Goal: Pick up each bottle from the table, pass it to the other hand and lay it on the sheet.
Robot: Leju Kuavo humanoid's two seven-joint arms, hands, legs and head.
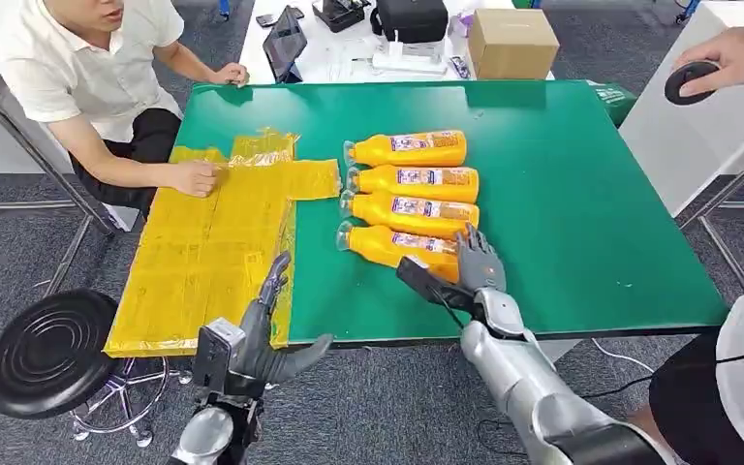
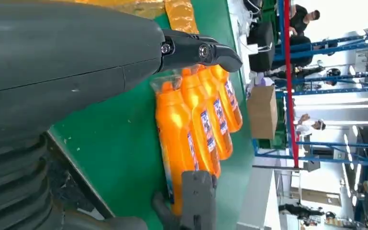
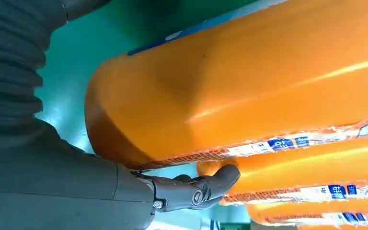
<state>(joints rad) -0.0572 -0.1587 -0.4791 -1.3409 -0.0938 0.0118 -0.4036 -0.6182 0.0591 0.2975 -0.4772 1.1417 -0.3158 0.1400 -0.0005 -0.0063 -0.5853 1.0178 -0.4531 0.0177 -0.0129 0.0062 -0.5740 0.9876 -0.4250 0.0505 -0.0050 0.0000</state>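
Green table (image 1: 581, 203) is seen with a cardboard box (image 1: 512, 43) just beyond its far edge, beside a tablet (image 1: 284, 44) and black bag (image 1: 411, 18). A seated person (image 1: 97, 73) is placed at the left; a black stool (image 1: 48, 351) stands near. A dark round object (image 1: 690, 80) is held by another person's hand (image 1: 739, 56).

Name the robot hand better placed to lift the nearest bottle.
Right: the right robot hand already rests at the nearest bottle; the left robot hand hovers off the table edge by the yellow sheet.
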